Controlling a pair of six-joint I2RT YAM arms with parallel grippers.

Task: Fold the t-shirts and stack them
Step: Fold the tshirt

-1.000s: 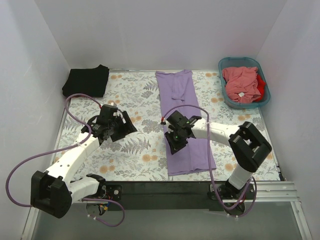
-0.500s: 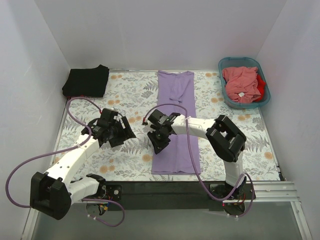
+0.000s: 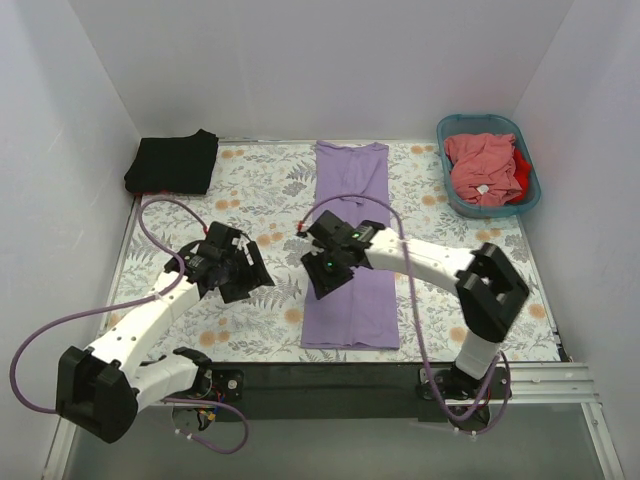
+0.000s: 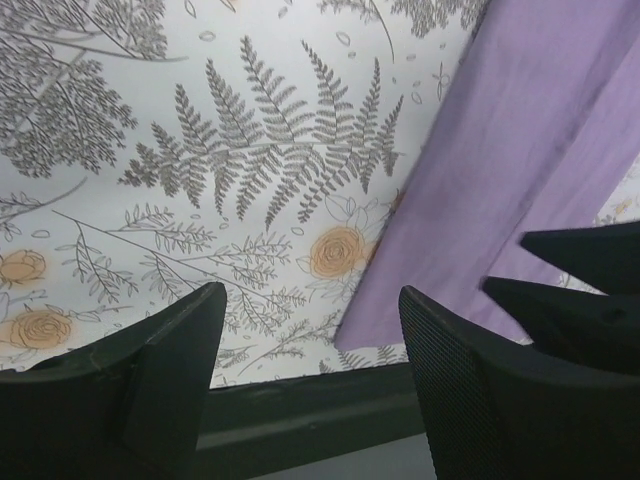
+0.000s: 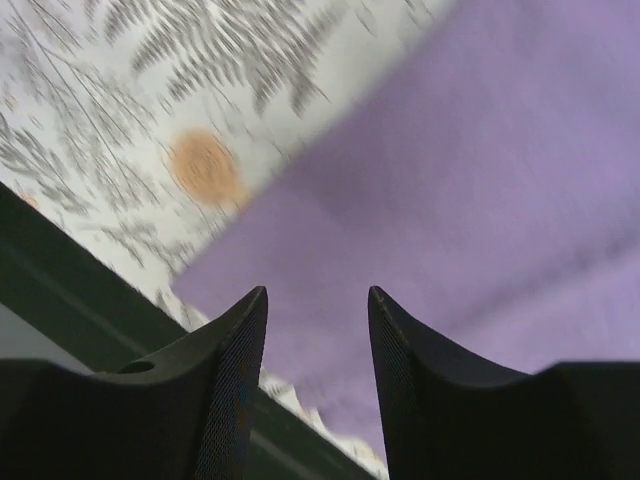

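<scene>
Lavender t-shirt (image 3: 352, 185): folded strip, centre of bench (image 3: 262, 188), 12 to 6 o'clock. Right end effector (image 3: 330, 268): agape, empty, above its 9 o'clock edge. Left end effector (image 3: 243, 272): agape, empty, above bare tablecloth left of the shirt. Risk: a low finger drags the fold open.

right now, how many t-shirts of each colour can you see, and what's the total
lavender-purple shirt: 1, flat on the table
black shirt: 1, folded at the far left corner
salmon-pink shirt: 1, in the teal basket
red shirt: 1 showing, mostly hidden beside the pink one
total: 4
</scene>
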